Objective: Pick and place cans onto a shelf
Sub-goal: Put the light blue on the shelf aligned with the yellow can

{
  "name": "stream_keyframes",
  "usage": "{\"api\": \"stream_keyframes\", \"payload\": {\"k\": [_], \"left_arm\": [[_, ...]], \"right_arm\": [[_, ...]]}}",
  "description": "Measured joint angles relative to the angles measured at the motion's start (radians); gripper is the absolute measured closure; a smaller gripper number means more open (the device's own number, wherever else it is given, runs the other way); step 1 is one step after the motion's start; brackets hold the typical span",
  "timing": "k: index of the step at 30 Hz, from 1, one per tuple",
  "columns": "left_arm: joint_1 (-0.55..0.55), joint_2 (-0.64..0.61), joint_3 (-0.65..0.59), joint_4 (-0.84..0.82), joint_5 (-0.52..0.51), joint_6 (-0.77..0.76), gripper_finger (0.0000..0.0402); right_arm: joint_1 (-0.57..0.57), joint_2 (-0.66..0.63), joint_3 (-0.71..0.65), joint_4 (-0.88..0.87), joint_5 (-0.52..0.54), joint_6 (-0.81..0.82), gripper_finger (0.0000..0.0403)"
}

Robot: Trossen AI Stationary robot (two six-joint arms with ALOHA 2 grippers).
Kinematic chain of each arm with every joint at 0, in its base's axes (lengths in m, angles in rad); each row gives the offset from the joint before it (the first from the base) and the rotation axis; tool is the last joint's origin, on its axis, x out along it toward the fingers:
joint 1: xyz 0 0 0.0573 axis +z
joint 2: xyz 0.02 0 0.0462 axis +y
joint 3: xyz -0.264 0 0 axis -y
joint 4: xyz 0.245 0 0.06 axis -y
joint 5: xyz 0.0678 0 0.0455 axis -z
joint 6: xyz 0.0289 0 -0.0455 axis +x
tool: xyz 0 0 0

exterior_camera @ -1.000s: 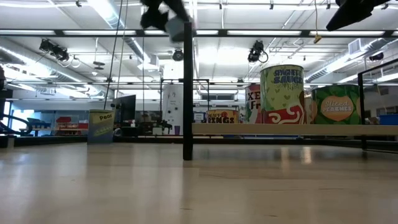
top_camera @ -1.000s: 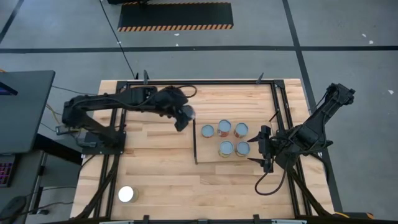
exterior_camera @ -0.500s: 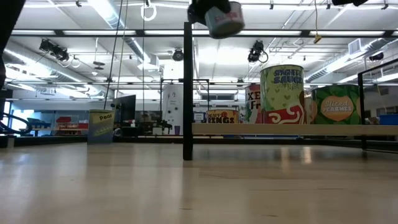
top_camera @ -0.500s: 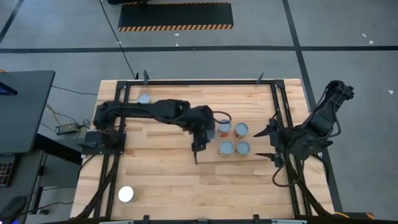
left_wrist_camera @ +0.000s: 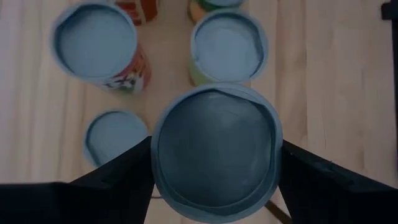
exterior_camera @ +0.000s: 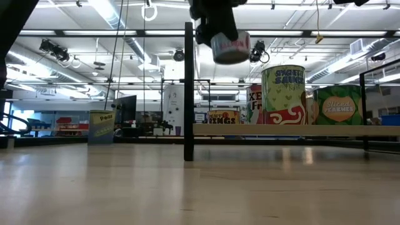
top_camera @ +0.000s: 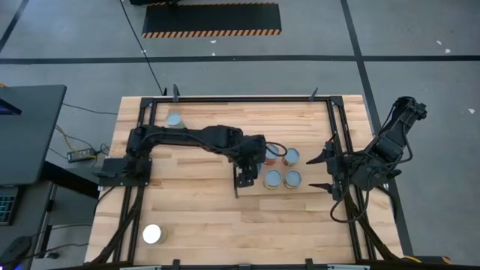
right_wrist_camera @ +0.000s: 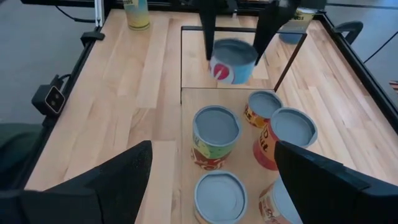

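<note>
My left gripper (top_camera: 248, 160) hangs over the shelf (top_camera: 300, 190), just right of its dark upright strip (top_camera: 235, 184), shut on a can (exterior_camera: 230, 47) with a blue-grey top and a red and white label. Several more cans stand upright on the shelf, among them one at the far right (top_camera: 291, 156) and one at the near middle (top_camera: 272, 178). My right gripper (top_camera: 320, 172) waits open at the shelf's right edge, pointing at these cans. Two cans stand off the shelf: one (top_camera: 174, 119) at the table's far left, a glaring white one (top_camera: 152, 234) at the near left. My left gripper pinches the can between its two fingers, one on each side of the round wall just under the top rim (left_wrist_camera: 155, 171). The fingers (right_wrist_camera: 208, 31) come from above, slanting down. The can hangs clear above the shelf, top up and a little tilted.
Dark metal frame rails (top_camera: 225, 100) run along the table's far side and down both its sides. The shelf's upright strip (exterior_camera: 188, 94) stands tall beside the held can. Bare planked tabletop (top_camera: 187, 202) lies left of the shelf.
My left gripper has carried the can from left of the shelf's strip toward the table's right and near edges and a little down, rolling as it went; the can now hangs over the shelf. My right gripper has drawn back slightly toward the right edge.
</note>
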Motion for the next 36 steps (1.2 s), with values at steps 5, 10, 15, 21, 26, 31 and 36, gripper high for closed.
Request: {"api": "stream_keyframes", "payload": {"k": [5, 10, 15, 21, 26, 31, 36], "left_arm": [[-0.008, 0.001, -0.049, 0.049, -0.007, 0.009, 0.0114], [-0.004, 0.002, -0.105, 0.091, -0.018, -0.04, 0.0113], [-0.003, 0.028, -0.109, 0.073, -0.074, -0.074, 0.0112], [-0.004, 0.058, -0.106, 0.087, -0.066, -0.074, 0.0112], [-0.004, 0.058, -0.036, 0.059, -0.065, -0.068, 0.0111], [-0.003, 0.056, 0.078, -0.004, -0.065, -0.067, 0.0111], [0.013, 0.057, 0.196, -0.08, -0.066, -0.088, 0.0111]], "right_arm": [[0.0, 0.0, 0.0, 0.009, 0.0, 0.003, 0.0056], [0.0, 0.0, 0.0, 0.012, -0.001, 0.019, 0.0056], [0.0, 0.0, 0.0, 0.013, -0.001, 0.026, 0.0056], [-0.001, 0.001, 0.0, 0.014, -0.001, 0.024, 0.0056], [-0.001, 0.0, -0.001, 0.013, -0.001, 0.011, 0.0056], [-0.001, 0.0, -0.001, 0.013, -0.001, 0.0, 0.0056], [-0.001, 0.0, -0.001, 0.011, -0.001, -0.007, 0.0056]]}}
